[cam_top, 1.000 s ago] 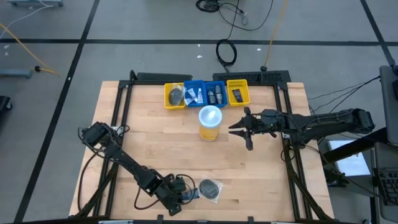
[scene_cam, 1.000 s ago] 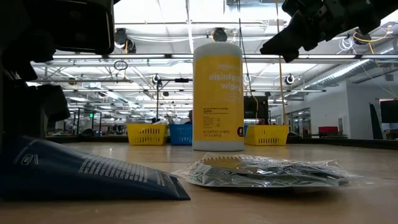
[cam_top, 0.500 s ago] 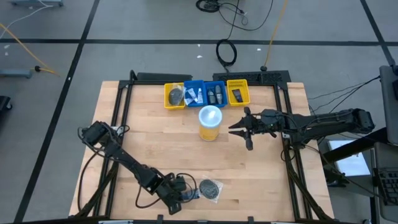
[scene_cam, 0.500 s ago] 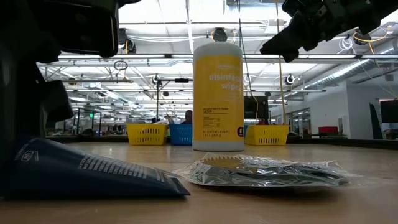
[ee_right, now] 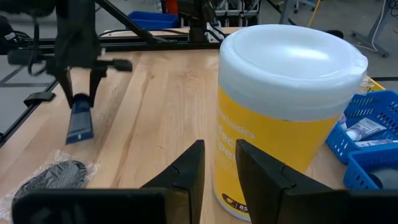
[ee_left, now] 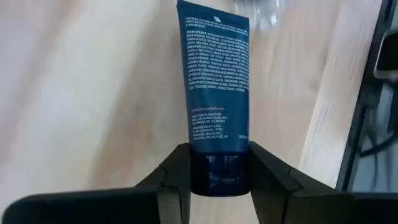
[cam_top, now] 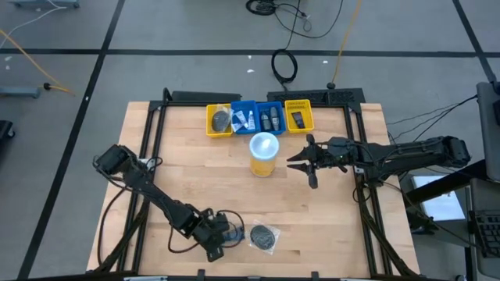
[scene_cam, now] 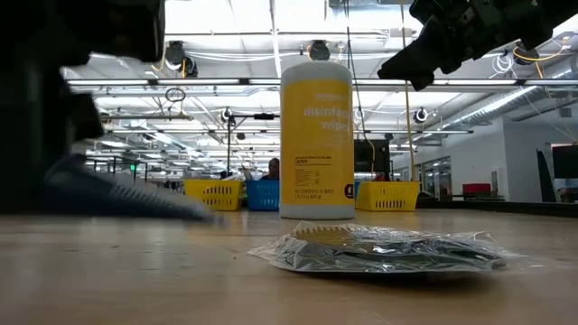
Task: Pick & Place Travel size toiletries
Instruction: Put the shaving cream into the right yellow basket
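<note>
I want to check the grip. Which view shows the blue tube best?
The left wrist view: the blue tube fills it, its cap end clamped in the left gripper. Low view shows a blur, right wrist view shows it hanging far off, high view barely shows it.

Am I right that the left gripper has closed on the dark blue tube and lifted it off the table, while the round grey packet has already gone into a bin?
Not quite: the round grey packet lies on the table, as the high view shows. The left gripper has closed on the dark blue tube and lifted it.
</note>
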Motion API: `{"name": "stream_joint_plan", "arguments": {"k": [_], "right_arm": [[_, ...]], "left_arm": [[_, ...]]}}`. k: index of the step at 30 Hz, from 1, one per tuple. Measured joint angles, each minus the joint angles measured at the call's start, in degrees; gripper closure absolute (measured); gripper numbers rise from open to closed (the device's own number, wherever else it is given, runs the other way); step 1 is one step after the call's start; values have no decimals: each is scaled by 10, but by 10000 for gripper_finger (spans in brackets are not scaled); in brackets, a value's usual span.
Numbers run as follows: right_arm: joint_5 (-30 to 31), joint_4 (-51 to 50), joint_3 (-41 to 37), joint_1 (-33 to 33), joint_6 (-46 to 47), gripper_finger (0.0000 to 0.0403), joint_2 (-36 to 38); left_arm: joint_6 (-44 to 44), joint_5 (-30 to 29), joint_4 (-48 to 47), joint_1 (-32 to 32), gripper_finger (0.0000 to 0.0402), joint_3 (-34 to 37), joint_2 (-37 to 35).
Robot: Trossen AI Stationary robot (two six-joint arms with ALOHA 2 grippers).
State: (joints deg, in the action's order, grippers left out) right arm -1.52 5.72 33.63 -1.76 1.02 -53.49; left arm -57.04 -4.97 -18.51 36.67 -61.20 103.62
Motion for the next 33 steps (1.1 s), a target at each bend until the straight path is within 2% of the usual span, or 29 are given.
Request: {"name": "stream_joint_plan", "arguments": {"k": [8,15,20,24,28,33], "right_arm": [[0,1,-1,0,-2,316,0],[0,1,-13,0,3,316,0],[-1,22,-13,0,14,316,0],[-2,57,-13,0,33,316,0],[-8,89,-13,0,60,316,0],[-61,129,-13,0,101,316,0]], "left_arm": [[52,-112,-22,0,295,-1,-75],[126,-238,-24,-1,295,-2,-136],[182,-316,-21,-9,295,-2,-153],[261,-380,-2,-24,295,-2,-154],[334,-409,23,-47,295,-2,-154],[390,-439,45,-74,295,-3,-154]]}}
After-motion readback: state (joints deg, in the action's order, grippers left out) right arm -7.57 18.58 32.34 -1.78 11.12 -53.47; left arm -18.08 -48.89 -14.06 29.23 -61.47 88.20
